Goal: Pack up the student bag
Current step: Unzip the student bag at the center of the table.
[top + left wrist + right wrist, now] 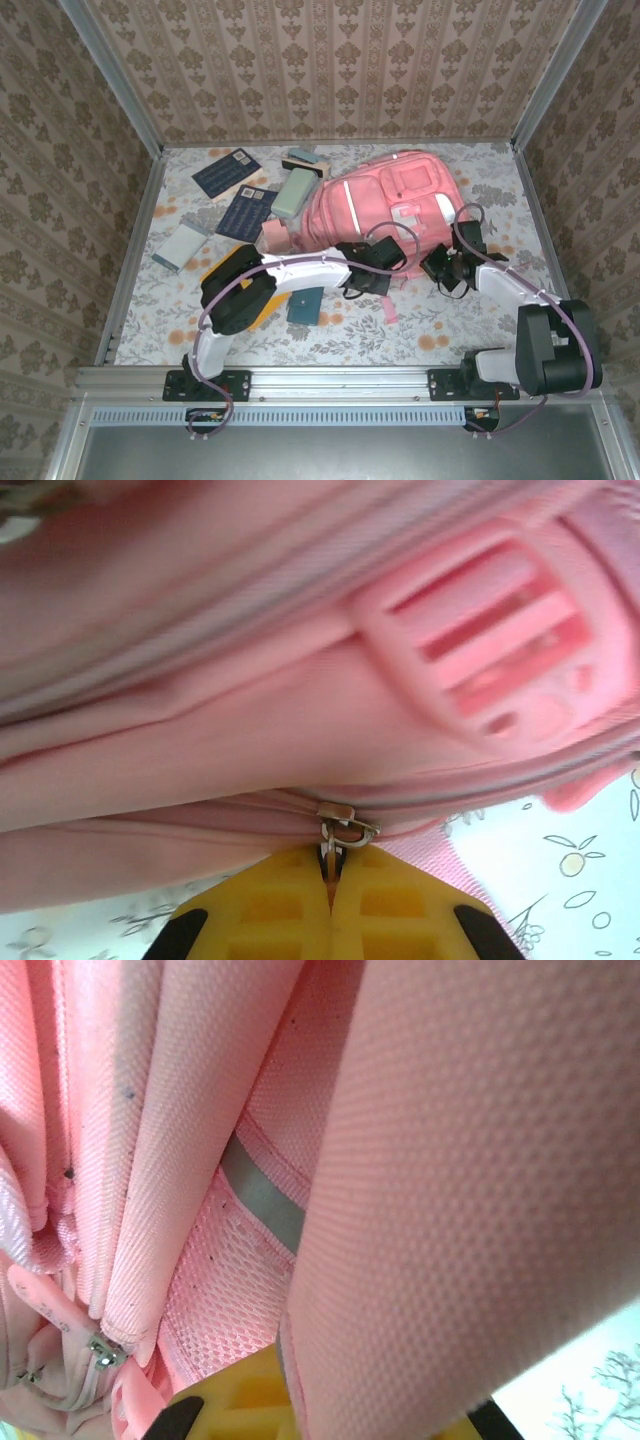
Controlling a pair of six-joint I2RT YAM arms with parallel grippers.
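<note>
On the flowered table [430, 330], your student bag [385, 200] lay flat toward the far middle, pockets up. Your right gripper [440, 268] was clamped on a fold of its pink fabric. Your left gripper [331, 885] had its jaws pressed together, pinching the metal zipper pull [345, 832].

A robot lab booth with a homely look — damask wallpaper panels [330, 70] in aluminium framing [115, 75], a floral tablecloth [400, 340], robot arms [300, 268] bolted to a rail [340, 378].
</note>
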